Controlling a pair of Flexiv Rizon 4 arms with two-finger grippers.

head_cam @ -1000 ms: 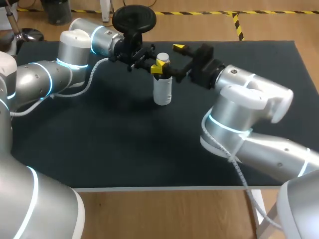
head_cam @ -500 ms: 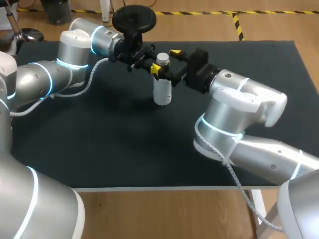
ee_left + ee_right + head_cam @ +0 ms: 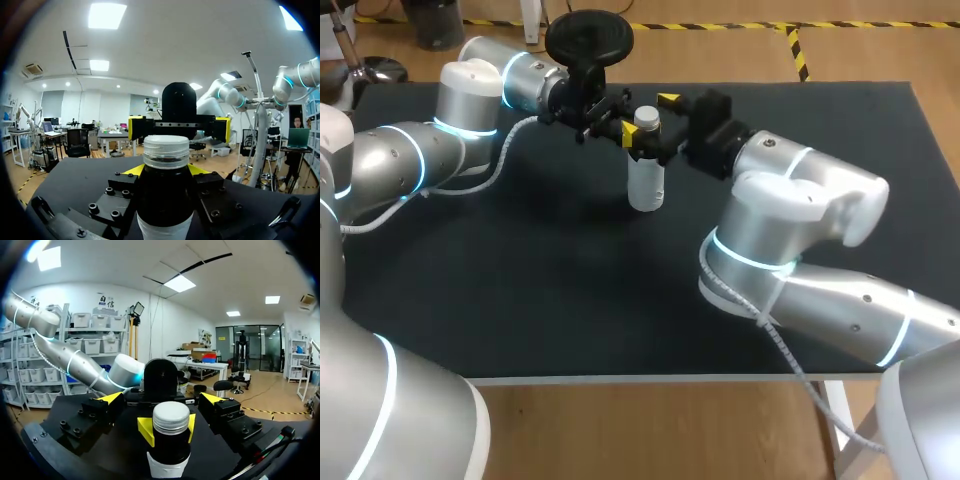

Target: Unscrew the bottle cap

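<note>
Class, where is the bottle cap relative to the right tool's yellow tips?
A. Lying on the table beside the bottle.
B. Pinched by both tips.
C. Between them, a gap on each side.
C: the cap, on the bottle, sits between the spread tips of the right tool, touching neither.

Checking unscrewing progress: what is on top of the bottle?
A white cap sits on the bottle, with the right gripper open around it. The bottle's opening beneath is covered.

Head cam high behind, looking down — wrists close, facing across shared bottle (image 3: 646,185).
</note>
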